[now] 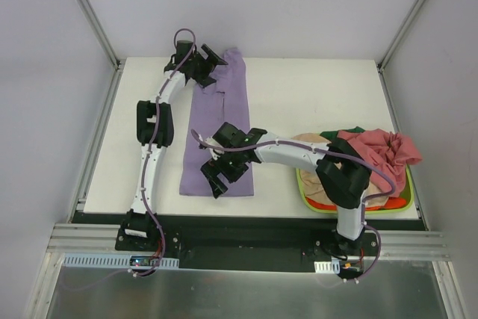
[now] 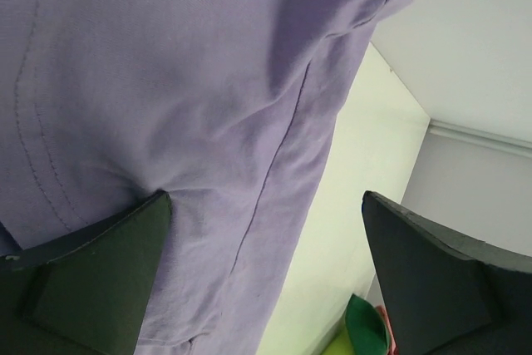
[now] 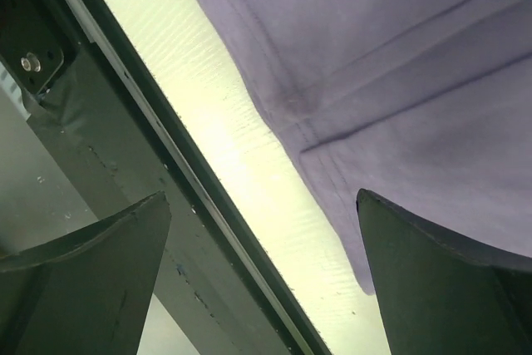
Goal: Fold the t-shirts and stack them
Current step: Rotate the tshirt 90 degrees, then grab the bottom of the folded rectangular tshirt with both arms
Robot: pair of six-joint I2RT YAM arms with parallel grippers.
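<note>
**Purple shirt** (image 1: 224,121) lying as a long, narrow strip on the table (image 1: 321,95). The left gripper (image 1: 207,63) is over the shirt's far end with its fingers spread. The right gripper (image 1: 219,175) is over its near end, also spread. The step in hand is probably a lengthwise fold. Each gripper should pinch through every layer at a corner, and both should travel together so the edges stay square. Right of the purple shirt, a green basket (image 1: 388,209) holds a heaped red shirt (image 1: 377,147), tan shirt (image 1: 306,140) and dark green shirt (image 1: 358,131).

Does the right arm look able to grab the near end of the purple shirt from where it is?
Probably yes: the right gripper is open just above the purple shirt at its near edge, nothing in between.
</note>
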